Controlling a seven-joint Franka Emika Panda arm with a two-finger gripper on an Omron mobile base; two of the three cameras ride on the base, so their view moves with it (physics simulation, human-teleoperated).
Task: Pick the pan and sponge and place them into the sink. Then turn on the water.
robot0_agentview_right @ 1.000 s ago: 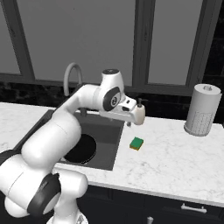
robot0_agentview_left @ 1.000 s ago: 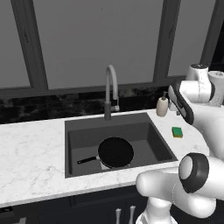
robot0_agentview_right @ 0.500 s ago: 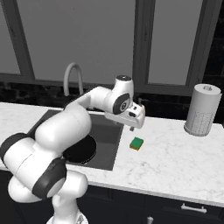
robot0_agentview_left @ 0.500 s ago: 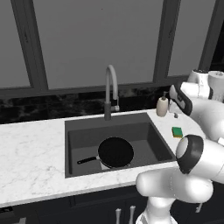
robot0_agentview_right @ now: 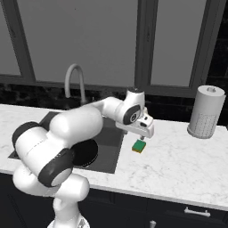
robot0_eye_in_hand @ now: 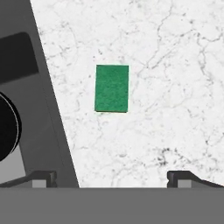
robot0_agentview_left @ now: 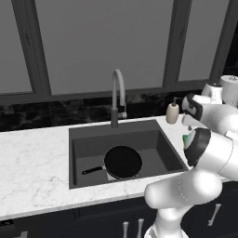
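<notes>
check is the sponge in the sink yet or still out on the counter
Out. The green sponge lies flat on the marble counter, beside the sink.

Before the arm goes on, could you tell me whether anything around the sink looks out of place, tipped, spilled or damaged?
Nothing stands out. The pan lies flat in the sink, no water is visible there, and the sponge lies flat on the marble counter beside the sink, untouched, with the open gripper above it. The soap dispenser and paper towel roll stand upright.

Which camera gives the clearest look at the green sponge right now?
The hand view: the sponge lies flat on the marble counter, whole and unobstructed, seen from above. The right base view shows it small, just under the hand. In the left base view the arm hides nearly all of it.
</notes>
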